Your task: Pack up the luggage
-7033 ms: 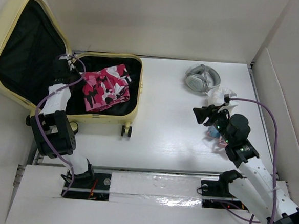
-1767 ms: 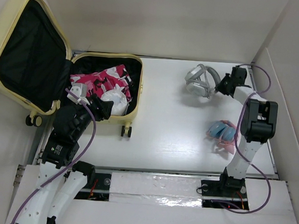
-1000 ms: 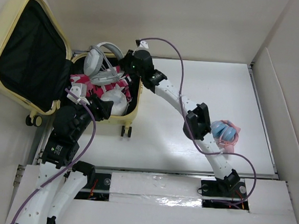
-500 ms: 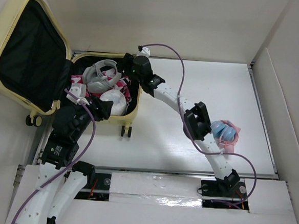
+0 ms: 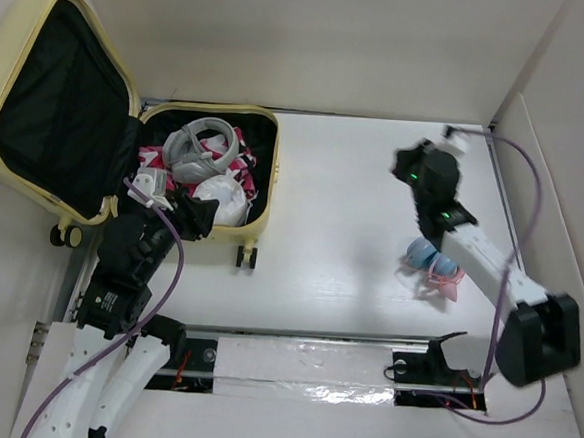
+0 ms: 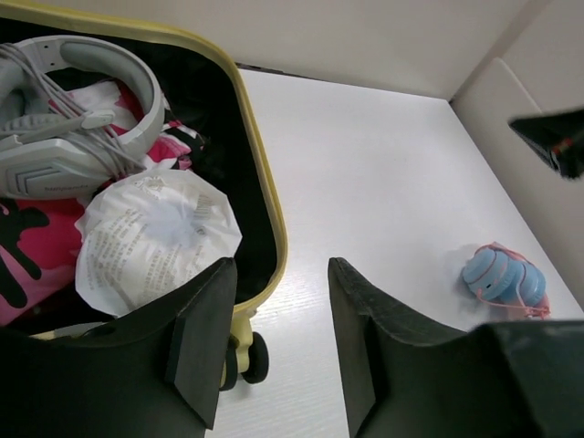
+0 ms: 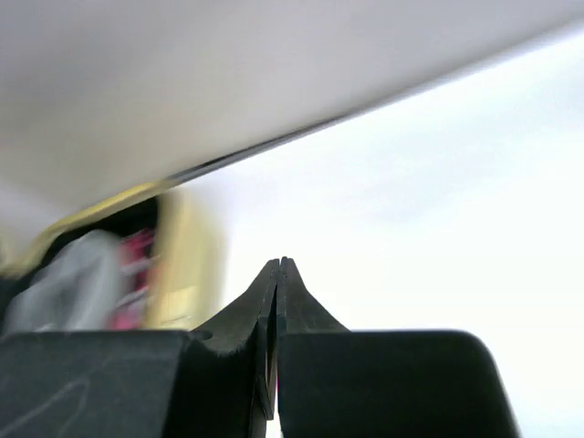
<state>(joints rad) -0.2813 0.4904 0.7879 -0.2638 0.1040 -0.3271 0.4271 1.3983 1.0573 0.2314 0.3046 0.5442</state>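
In the right wrist view all is smeared. The luggage (image 7: 187,246) is only a yellow blur, and what lies in it cannot be told. From above, the right tool (image 5: 408,162) is blurred too, and the luggage lid runs off the left edge. The pink cloth (image 5: 152,157) is mostly hidden under the headset (image 5: 204,153) and a white bundle (image 5: 221,196). In the left wrist view, the left tool (image 6: 280,274) covers the bundle's near side.

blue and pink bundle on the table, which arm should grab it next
Likely right: the right gripper is close to the bundle, jaws shut and empty; the left gripper sits across at the luggage.
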